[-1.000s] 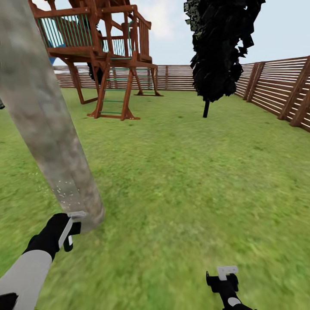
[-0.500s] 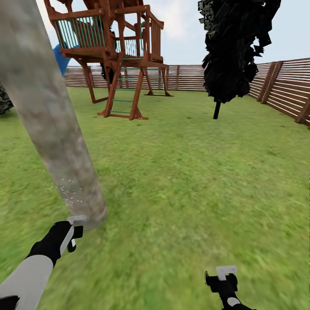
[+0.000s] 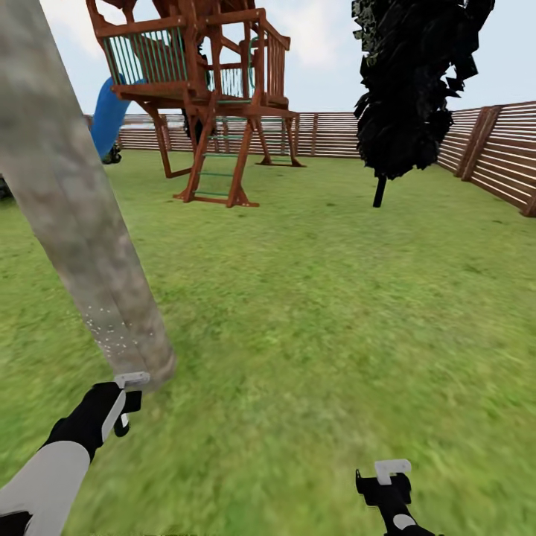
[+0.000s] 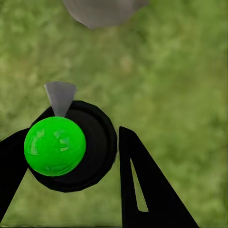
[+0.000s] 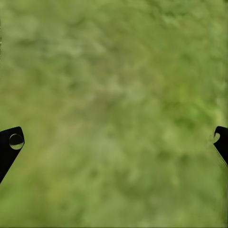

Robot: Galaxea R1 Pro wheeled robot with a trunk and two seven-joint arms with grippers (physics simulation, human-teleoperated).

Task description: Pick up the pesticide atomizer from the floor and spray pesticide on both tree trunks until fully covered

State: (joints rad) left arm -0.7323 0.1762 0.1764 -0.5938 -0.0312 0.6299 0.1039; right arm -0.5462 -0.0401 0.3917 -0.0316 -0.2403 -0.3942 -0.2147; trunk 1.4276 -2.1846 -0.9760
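Observation:
A thick, mottled grey-brown tree trunk (image 3: 74, 208) leans across the left of the head view, with white specks (image 3: 104, 335) low on its bark. My left gripper (image 3: 123, 406) hangs just in front of the trunk's base. In the left wrist view the left gripper (image 4: 73, 133) is shut on the pesticide atomizer (image 4: 57, 145), a black body with a bright green round top and a grey nozzle aimed at the trunk (image 4: 102, 9). My right gripper (image 3: 392, 484) hangs low over the grass, and its wrist view shows the right gripper (image 5: 115, 142) open with nothing between the fingers.
Green lawn (image 3: 313, 298) stretches ahead. A wooden play tower (image 3: 201, 97) with a blue slide (image 3: 108, 115) stands at the back left. A near-black tree (image 3: 413, 82) stands at the back right. A brown slat fence (image 3: 491, 141) rings the garden.
The whole view has turned, so the play tower and the dark tree sit further right. My left gripper stays by the trunk's base with the atomizer. The right arm has not moved.

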